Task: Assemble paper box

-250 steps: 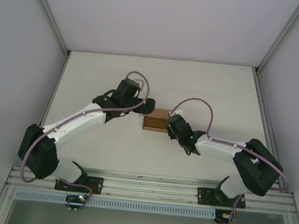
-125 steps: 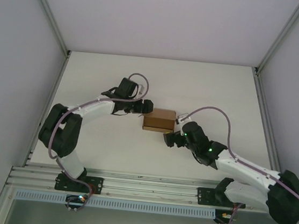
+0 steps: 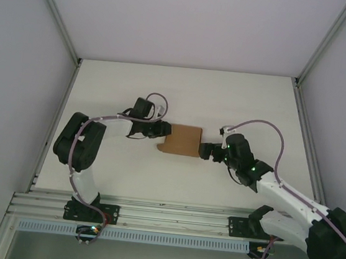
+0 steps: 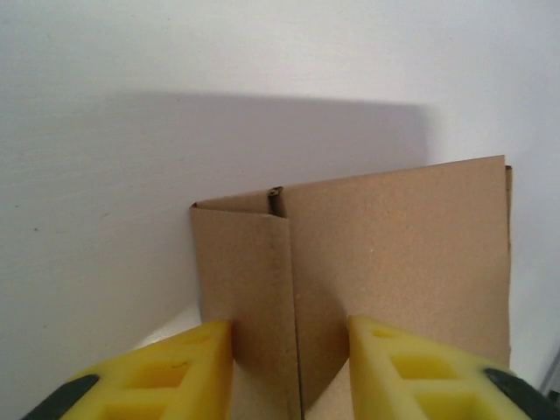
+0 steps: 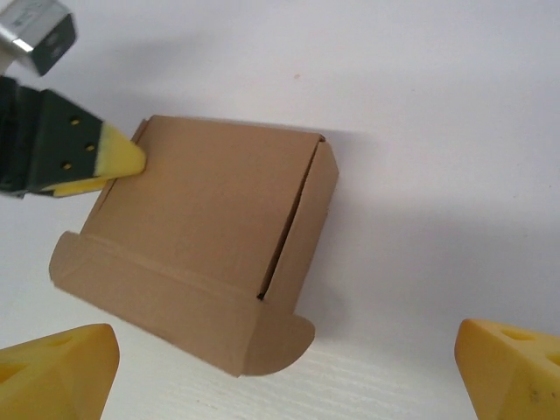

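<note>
The paper box (image 3: 181, 141) is a brown cardboard piece lying mid-table, with a rounded tab (image 5: 280, 337) sticking out at one corner. In the left wrist view a folded corner of the box (image 4: 394, 245) points in between my yellow fingers (image 4: 184, 372). My left gripper (image 3: 160, 131) is at the box's left edge, open and straddling that corner (image 4: 290, 367); one of its fingertips (image 5: 118, 157) touches the box (image 5: 201, 219). My right gripper (image 3: 206, 151) hangs just right of the box, apart from it, open wide (image 5: 287, 363) with nothing between the fingers.
The white table (image 3: 251, 101) is walled on three sides by pale panels. A metal rail (image 3: 175, 220) carrying both arm bases runs along the near edge. Cables loop above each wrist.
The box looks wider and flatter, a tab now showing at its lower left. The right gripper left the box's right edge and sits off it. The left arm folded lower.
</note>
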Controlling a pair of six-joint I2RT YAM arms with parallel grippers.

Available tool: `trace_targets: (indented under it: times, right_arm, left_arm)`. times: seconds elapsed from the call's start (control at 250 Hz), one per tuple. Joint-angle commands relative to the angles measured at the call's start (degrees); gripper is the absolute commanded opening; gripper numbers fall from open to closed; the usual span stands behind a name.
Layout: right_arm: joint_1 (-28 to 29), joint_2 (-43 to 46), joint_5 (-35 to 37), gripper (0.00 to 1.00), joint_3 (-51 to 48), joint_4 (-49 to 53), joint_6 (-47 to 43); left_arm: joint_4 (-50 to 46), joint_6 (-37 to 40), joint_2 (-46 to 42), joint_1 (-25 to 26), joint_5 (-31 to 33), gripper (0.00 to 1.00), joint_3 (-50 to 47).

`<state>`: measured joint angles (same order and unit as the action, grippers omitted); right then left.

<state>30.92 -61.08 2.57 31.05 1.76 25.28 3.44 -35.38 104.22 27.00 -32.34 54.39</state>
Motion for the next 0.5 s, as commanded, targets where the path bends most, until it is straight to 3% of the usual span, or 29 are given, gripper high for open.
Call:
trace_targets:
  times: [0.0, 0.076, 0.499]
  right_arm:
    - [-1.31, -4.26, -5.56, 1.00, 3.28, 0.14, 4.27]
    - [-2.53, -7.93, -7.83, 1.00, 5.34, -0.10, 6.32]
    - [-6.89, -29.34, -26.07, 0.99, 14.57, -9.65, 14.40]
  left_arm:
    - [5.67, -3.20, 1.23, -1.96, -2.78, 0.31, -3.70]
    - [9.18, -4.48, 1.40, -2.81, -4.19, 0.23, -5.43]
    - [23.91, -9.58, 2.76, -6.76, -7.75, 0.22, -13.88]
